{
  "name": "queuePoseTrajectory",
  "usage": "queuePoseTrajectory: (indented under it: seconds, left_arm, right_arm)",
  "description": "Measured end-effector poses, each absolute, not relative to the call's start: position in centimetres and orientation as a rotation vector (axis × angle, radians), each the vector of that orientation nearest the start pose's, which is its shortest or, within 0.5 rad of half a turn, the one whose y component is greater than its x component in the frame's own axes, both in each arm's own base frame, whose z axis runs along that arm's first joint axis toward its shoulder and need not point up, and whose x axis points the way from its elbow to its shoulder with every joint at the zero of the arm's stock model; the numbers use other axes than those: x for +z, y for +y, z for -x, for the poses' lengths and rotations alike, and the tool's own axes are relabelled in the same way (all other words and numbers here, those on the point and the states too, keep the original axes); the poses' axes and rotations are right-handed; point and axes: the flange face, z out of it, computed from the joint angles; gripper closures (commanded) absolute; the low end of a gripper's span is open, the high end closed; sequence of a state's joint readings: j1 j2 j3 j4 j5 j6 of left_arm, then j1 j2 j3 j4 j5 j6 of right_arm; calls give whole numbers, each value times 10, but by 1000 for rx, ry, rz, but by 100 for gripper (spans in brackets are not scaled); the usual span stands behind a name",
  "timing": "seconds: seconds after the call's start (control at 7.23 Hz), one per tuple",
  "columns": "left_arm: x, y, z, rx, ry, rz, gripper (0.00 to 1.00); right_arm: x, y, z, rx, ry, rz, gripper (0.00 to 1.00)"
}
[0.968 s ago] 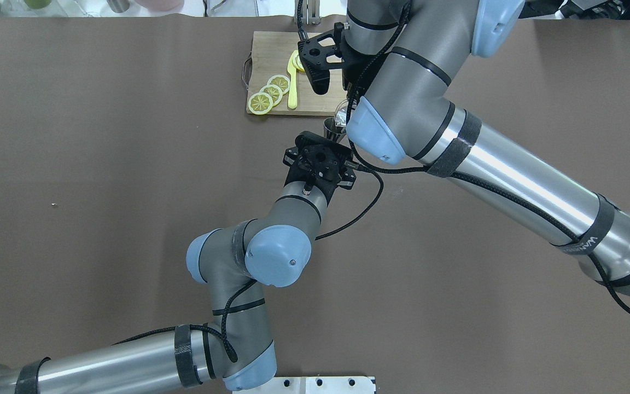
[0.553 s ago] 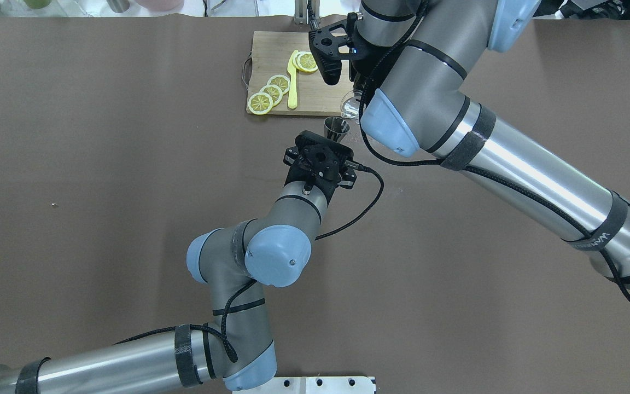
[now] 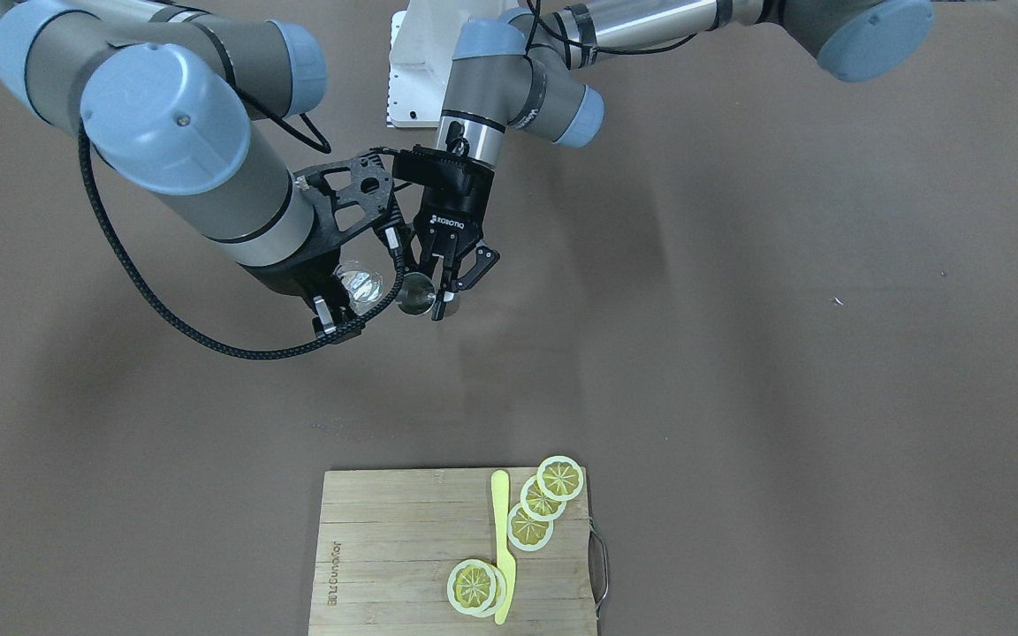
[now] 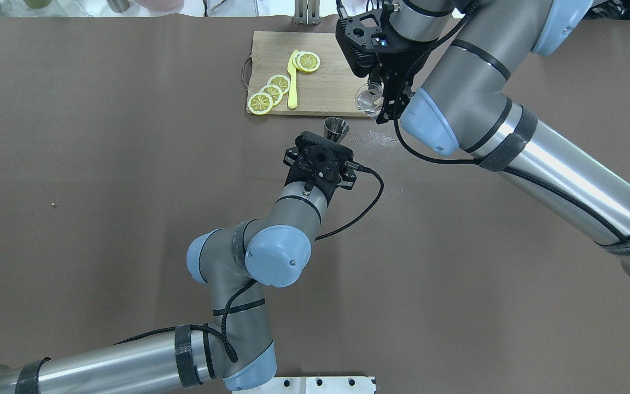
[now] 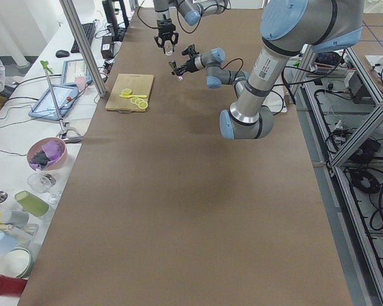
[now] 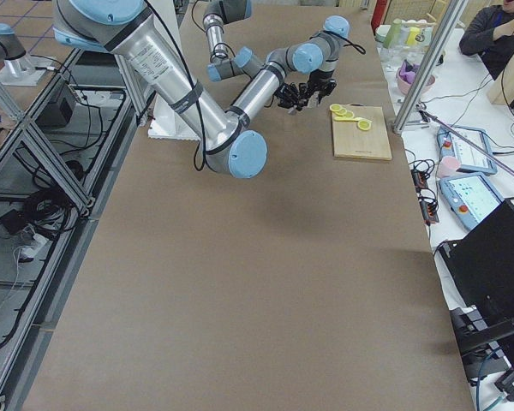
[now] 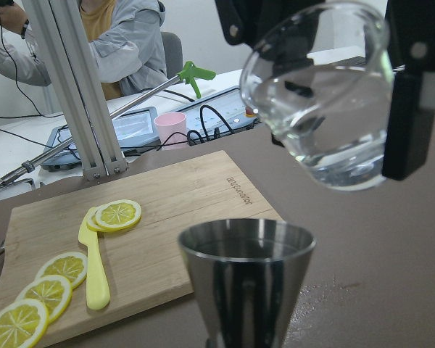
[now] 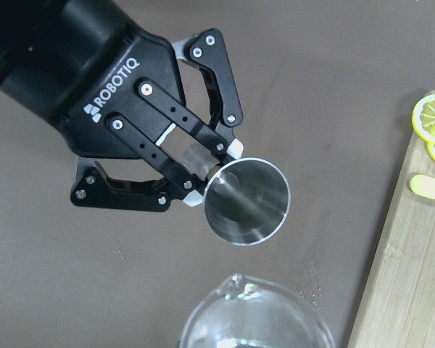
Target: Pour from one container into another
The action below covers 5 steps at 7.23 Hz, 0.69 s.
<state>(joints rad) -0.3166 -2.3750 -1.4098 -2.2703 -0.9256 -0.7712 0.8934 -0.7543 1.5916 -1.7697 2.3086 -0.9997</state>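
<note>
A steel jigger [image 4: 336, 128] is held upright above the table, with my left gripper [image 8: 214, 174] shut on its lower half. A clear glass pitcher [image 4: 368, 101] with a little clear liquid hangs to the right of the jigger and slightly higher, spout tilted toward it. My right gripper [image 3: 343, 305] is shut on the pitcher. The left wrist view shows the jigger [image 7: 246, 283] low and central, the pitcher [image 7: 322, 109] above right, and a black finger [image 7: 407, 109] of the right gripper against its side. Liquid shows inside the jigger [image 8: 246, 201].
A wooden cutting board [image 4: 331, 87] lies beyond the jigger with several lemon slices [image 4: 271, 90] and a yellow knife [image 4: 292, 82]. Wet spots [image 4: 375, 137] mark the table to the right of the jigger. Cups and bowls stand off the table's far left end.
My right arm has carried the pitcher to the right, off the jigger's mouth, and tipped it back. Wet spots now show on the table. The left arm has stayed still.
</note>
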Motion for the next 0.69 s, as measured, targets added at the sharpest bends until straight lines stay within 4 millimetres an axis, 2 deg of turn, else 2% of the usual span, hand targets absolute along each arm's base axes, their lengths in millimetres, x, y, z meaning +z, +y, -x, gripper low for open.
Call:
queuePoseTrajectory:
  seconds: [0.41, 0.69]
  left_arm:
    - [150, -410, -619, -51, 762, -1162, 100]
    - [165, -413, -594, -139, 661, -1246, 100]
  right_arm:
    - [194, -587, 340, -1730, -748, -888, 100]
    - [225, -593, 308, -1692, -800, -912, 100]
